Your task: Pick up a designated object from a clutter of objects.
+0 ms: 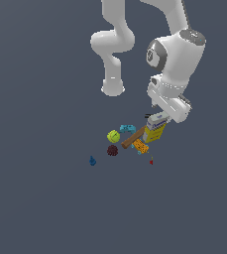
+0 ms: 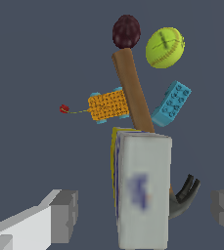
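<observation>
Carton box (image 2: 144, 190), white top, yellow side, upright at the clutter's edge, between the spread fingers of the gripper (image 2: 145, 215), neither touching it. Hammer (image 2: 133, 90) behind the box, wooden handle beside the orange block (image 2: 108, 105), teal piece (image 2: 171, 103), yellow-green ball (image 2: 165, 47), dark red lump (image 2: 126, 31)

Matt carton box (image 2: 144, 188) — hammer (image 2: 134, 93) handle wooden (smooth).
</observation>
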